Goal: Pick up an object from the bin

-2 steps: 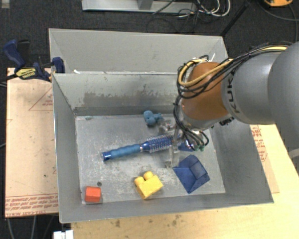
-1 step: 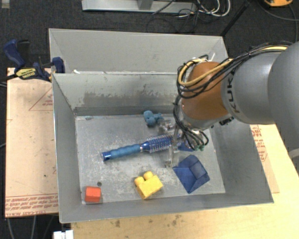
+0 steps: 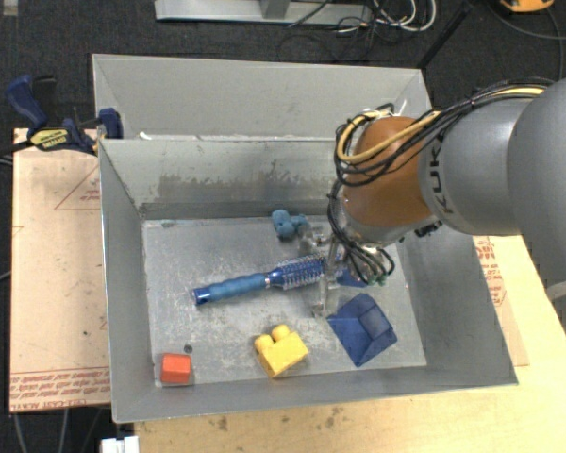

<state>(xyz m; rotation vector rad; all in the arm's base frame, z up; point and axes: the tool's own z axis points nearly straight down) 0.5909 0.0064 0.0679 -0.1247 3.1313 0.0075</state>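
My gripper [image 3: 326, 291] hangs below the arm's orange cover, at the right middle of the bin. It is right at the bristled head of a blue brush [image 3: 255, 283], which lies flat with its handle pointing left. A dark blue wedge-shaped block [image 3: 362, 328] sits just below and to the right of the gripper. A small light blue piece [image 3: 285, 223] lies behind it, near the back wall. I see nothing held in the gripper.
A yellow toy block [image 3: 281, 349] lies near the front wall, and a small orange-red cube [image 3: 176, 368] sits in the front left corner. The arm with its cables covers the bin's right side.
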